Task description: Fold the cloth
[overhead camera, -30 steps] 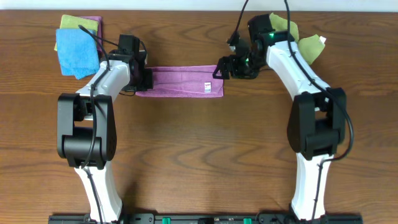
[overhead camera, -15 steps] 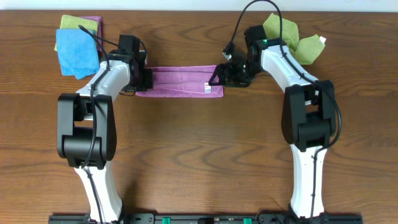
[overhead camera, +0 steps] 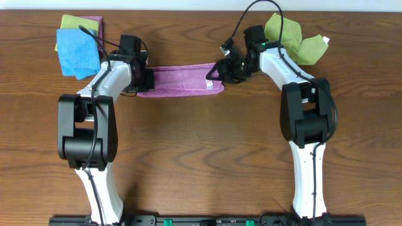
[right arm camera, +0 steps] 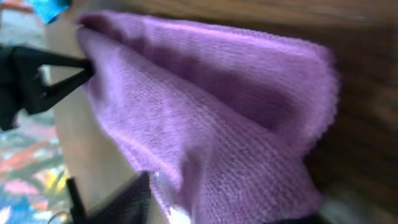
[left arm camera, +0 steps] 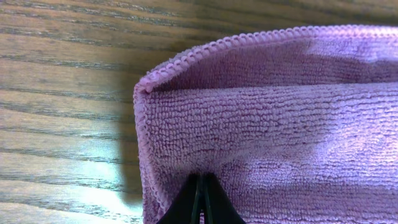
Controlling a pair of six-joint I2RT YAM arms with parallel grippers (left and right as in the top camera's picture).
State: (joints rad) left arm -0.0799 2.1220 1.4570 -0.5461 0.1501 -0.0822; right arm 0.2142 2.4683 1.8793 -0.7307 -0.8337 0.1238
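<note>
The purple cloth (overhead camera: 182,80) lies folded into a long strip between my two arms, its white tag (overhead camera: 208,83) near the right end. My left gripper (overhead camera: 146,80) is shut on the cloth's left end; in the left wrist view the fingertips (left arm camera: 200,199) pinch the fabric (left arm camera: 267,124) just inside its folded edge. My right gripper (overhead camera: 217,73) sits at the strip's right end. In the right wrist view the cloth (right arm camera: 211,112) fills the gap between the fingers of the right gripper (right arm camera: 205,211), bunched and slightly raised. The left gripper (right arm camera: 37,74) shows at the far end.
A bright blue cloth (overhead camera: 76,51) lies at the back left on top of a light-green cloth (overhead camera: 78,24). More light-green cloth (overhead camera: 292,34) is heaped at the back right, behind my right arm. Bare wooden table (overhead camera: 201,144) stretches in front.
My right gripper has moved left onto the cloth's right end and its jaws have closed in on the fabric. The cloth's right edge has shifted slightly left. The left gripper has not moved.
</note>
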